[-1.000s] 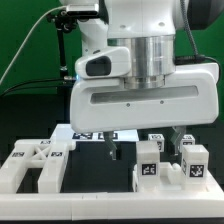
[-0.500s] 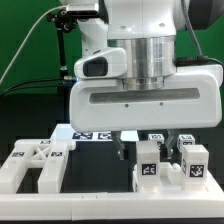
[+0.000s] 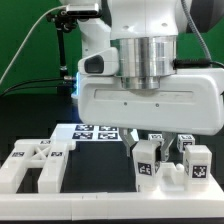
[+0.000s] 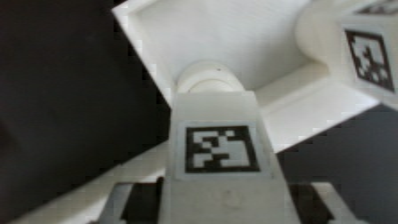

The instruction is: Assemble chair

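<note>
Black table (image 3: 28, 118) — white chair pieces (image 3: 35, 165) (all tagged), marker board (image 3: 95, 132) atop

The wrist view is blurred, its edge cropping the claw (image 4: 217, 190).

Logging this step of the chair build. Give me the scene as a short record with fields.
gripper: closed, low over the parts, one finger on each side of the tagged bar
tagged bar: upright, tag facing the exterior camera, clamped
second tagged block: just to the exterior view's right of the bar
left tagged piece: on the table at the exterior view's left, untouched
marker board: flat behind the parts, partly hidden by the gripper
wrist view: tagged bar centred between the fingers
</note>
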Controlling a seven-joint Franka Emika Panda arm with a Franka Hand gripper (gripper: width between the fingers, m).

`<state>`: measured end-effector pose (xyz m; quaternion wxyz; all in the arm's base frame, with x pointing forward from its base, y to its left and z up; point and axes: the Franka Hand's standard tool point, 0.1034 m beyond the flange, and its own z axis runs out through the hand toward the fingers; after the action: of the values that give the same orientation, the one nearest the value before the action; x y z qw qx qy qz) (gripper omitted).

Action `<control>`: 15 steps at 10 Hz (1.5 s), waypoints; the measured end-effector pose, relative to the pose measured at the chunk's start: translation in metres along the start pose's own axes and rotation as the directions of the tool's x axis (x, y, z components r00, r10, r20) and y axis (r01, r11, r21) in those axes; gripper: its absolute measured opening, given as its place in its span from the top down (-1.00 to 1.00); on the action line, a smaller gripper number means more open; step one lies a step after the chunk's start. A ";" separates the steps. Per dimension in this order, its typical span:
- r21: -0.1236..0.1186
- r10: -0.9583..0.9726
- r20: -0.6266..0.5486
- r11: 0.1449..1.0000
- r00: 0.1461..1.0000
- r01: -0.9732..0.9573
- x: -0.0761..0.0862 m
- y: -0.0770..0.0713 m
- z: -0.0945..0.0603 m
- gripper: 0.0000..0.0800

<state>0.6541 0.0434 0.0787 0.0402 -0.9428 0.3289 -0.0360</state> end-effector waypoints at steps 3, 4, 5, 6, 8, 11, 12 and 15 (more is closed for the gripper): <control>-0.003 0.333 0.001 0.943 0.943 -0.333 -0.001 0.001 0.000 0.28; 0.003 0.432 0.012 0.902 0.902 -0.432 -0.002 0.002 0.001 0.28; 0.005 0.526 0.019 0.851 0.851 -0.526 -0.003 0.002 0.001 0.28; 0.007 0.637 0.022 0.771 0.771 -0.637 -0.007 0.001 0.001 0.28; 0.015 0.746 0.031 0.665 0.665 -0.747 -0.011 -0.003 0.001 0.28; 0.016 0.791 0.037 0.610 0.610 -0.792 -0.015 -0.007 0.002 0.28; 0.016 0.784 0.037 0.619 0.620 -0.785 -0.015 -0.007 0.002 0.02; -0.009 0.533 0.026 0.846 0.846 -0.533 -0.020 -0.007 0.002 -0.53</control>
<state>0.6429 0.0614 0.0765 0.0522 -0.8151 0.5768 -0.0103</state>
